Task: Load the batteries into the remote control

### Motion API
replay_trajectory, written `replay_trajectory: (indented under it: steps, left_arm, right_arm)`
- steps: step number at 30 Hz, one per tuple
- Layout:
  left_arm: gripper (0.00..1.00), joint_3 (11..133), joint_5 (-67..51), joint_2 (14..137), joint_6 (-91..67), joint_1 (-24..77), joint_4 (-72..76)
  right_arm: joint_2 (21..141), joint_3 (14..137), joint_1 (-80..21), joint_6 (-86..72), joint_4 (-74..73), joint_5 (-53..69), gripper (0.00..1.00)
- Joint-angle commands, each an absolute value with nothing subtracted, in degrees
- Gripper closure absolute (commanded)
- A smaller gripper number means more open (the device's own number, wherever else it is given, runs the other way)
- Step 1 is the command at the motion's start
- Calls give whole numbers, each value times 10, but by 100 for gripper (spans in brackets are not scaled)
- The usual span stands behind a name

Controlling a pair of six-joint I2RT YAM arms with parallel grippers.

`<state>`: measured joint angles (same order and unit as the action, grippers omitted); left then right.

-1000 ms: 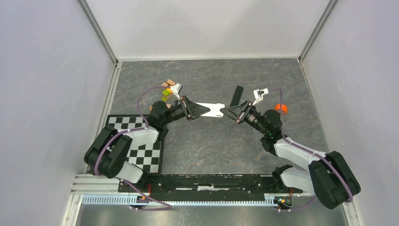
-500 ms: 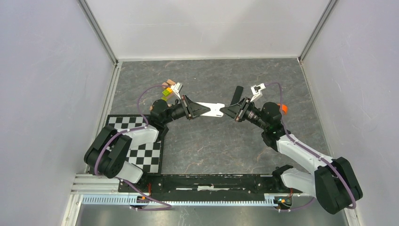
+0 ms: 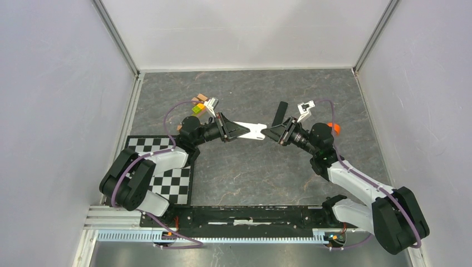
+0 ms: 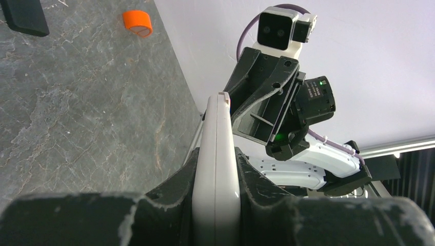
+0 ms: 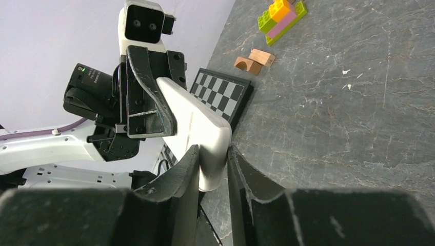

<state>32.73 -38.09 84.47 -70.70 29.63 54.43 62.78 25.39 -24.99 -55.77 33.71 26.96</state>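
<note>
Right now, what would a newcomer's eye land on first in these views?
The small white rounded remote control stands out first. It is held between the two arms over the middle of the grey stone-patterned table, with the left gripper clamped on one end and the right gripper closed on the other. Next comes the bright orange round cap on the table's right side, beyond the slim black bar, then the coloured toy bricks behind the left arm.

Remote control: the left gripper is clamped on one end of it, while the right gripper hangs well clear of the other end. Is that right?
Not quite. The right gripper is not clear of it: the right wrist view shows it closed on the other end of the remote control. The rest stands: the left gripper is clamped on one end.
</note>
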Motion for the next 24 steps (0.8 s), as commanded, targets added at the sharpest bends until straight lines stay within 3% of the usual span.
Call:
replay_trajectory:
  steps: [1,7,14,24]
  left_arm:
    - [98,353,-390,828,-701,299,551]
    - [98,364,-412,837,-696,297,536]
    - [98,367,-412,843,-694,296,525]
    - [98,368,-417,848,-674,297,558]
  right_arm:
    - [612,256,-246,-532,343,280,73]
    - [616,281,-236,-500,322,323,76]
    - [617,293,-226,-495,297,347,72]
    - [646,275,-225,-570,370,380,93]
